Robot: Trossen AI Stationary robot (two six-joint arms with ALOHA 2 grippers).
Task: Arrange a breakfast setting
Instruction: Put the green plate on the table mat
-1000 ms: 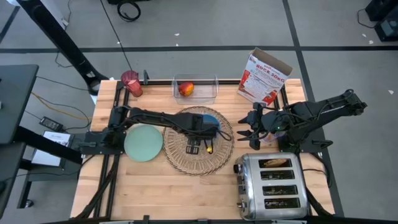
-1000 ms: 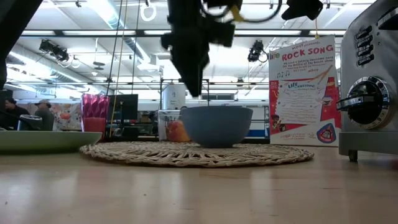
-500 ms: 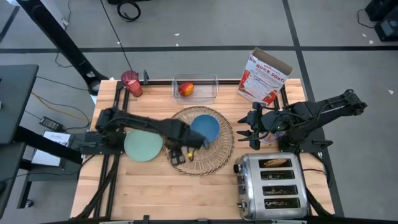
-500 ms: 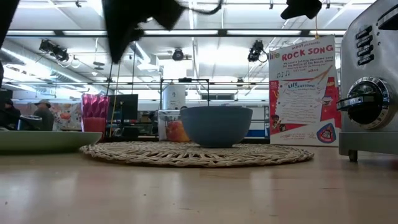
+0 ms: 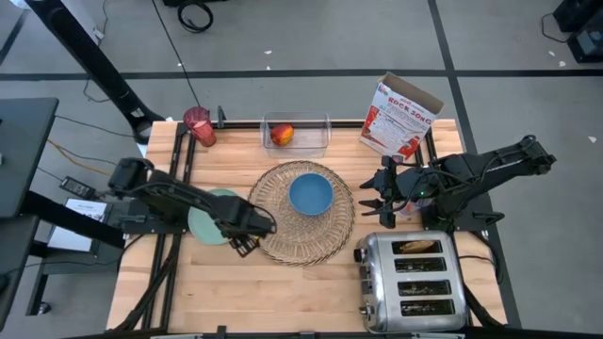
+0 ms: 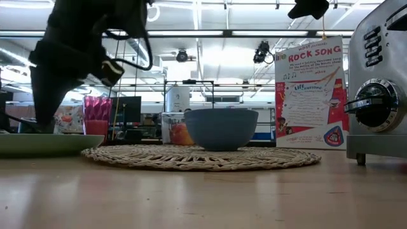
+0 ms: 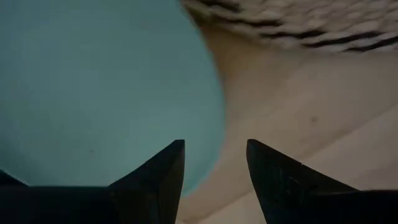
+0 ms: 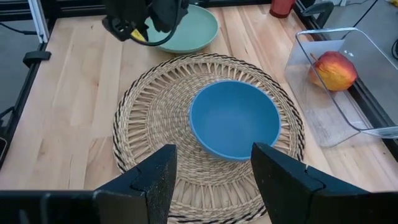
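The blue bowl (image 5: pixel 310 194) stands upright on the round wicker placemat (image 5: pixel 300 237) at the table's middle. The mint-green plate (image 5: pixel 209 218) lies flat on the table, left of the mat. My left gripper (image 5: pixel 243 243) is open and empty, low over the plate's right near rim (image 7: pixel 205 124). My right gripper (image 5: pixel 372 205) is open and empty, right of the mat, and faces the bowl (image 8: pixel 235 119). The apple (image 5: pixel 282 135) lies in the clear tub. The red cup (image 5: pixel 198 124) stands at the far left. Toast (image 5: pixel 417 247) sits in the toaster. The utensil is out of view.
The chrome toaster (image 5: pixel 410 282) stands at the near right. A cereal box (image 5: pixel 400 118) stands at the far right. The clear tub (image 5: pixel 296 137) sits at the far edge. Bare wood lies along the near edge, in front of the mat.
My left gripper has drawn away from above the bowl toward the table's left and near edges, and has come down to the plate's right rim. The bowl stays where it was on the mat.
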